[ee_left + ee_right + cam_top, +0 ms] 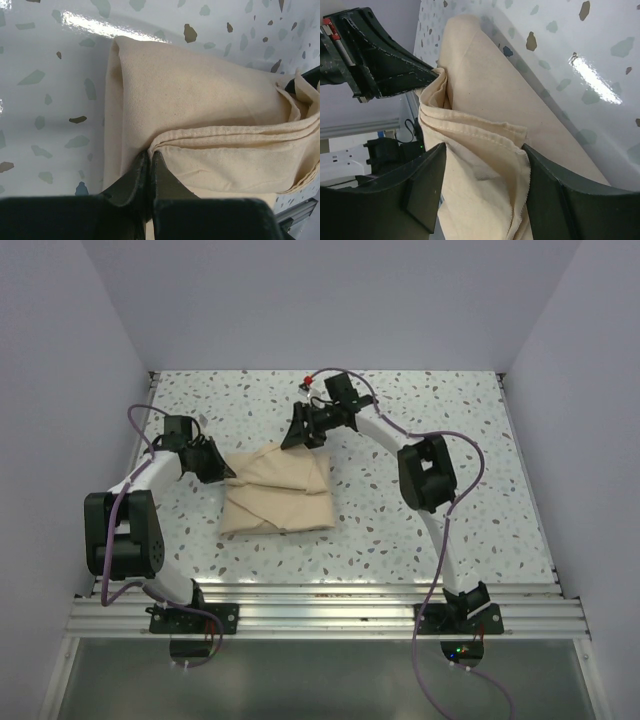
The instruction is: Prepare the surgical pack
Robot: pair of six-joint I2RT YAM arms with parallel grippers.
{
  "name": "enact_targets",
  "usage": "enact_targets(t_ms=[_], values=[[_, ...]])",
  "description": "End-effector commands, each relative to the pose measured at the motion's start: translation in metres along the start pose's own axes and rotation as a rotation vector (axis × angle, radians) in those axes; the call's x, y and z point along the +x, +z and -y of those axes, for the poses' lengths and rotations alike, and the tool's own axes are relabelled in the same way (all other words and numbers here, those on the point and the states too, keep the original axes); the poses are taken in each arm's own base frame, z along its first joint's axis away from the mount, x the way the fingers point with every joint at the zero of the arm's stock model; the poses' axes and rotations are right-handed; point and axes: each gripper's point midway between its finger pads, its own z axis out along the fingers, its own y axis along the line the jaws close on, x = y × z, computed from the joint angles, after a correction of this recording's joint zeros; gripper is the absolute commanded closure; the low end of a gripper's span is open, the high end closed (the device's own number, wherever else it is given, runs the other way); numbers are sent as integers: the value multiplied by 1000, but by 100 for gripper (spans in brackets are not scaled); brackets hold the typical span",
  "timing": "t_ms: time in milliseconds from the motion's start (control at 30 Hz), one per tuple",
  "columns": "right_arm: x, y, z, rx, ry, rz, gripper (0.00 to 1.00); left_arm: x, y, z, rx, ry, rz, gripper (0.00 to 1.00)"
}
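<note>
A tan, square, cloth-like sheet (280, 495) is lying folded into a loose bundle left of the middle of the speckled white worktop (400, 540). The left claw (150, 155) is pinching shut on a hemmed fold at the bundle's left far corner. The right claw (484, 150) is standing open, straddling the layered hems at the far edge and not yet gripping. The material is appearing light, limp and non-slippery, likely sagging and unfolding when lifted. Hemmed edges and corners are offering the surest hold.

Folded sheet (278, 495) lies left of centre — tabletop (480, 510) right side open.
</note>
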Motion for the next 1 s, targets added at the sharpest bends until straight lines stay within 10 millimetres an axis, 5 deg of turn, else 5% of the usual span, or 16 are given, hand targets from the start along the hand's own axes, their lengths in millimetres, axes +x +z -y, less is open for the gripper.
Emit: enact_targets(t_ms=[0,167,367,467,533,633,700,967], values=[[5,8,-14,-54,-4,-20,38,5,0,-9,-23,8,-16,100],[2,1,-28,-53,-1,-7,79,3,-5,-6,-13,18,1,100],[-6,-21,-59,1,13,45,98,-19,-44,-20,-187,-11,142,66],[-9,-31,-68,20,23,66,100,-25,-68,-20,-240,-36,205,64],[-10,-33,-70,31,32,77,100,-17,-77,-19,-244,-49,195,65],[-11,-33,-72,33,33,78,100,5,-88,-14,-201,-77,173,80],[-13,-32,-76,38,28,78,100,27,-90,-16,-196,-110,137,99],[-30,-38,-115,-22,-31,111,100,117,-86,19,-6,-231,-73,100]])
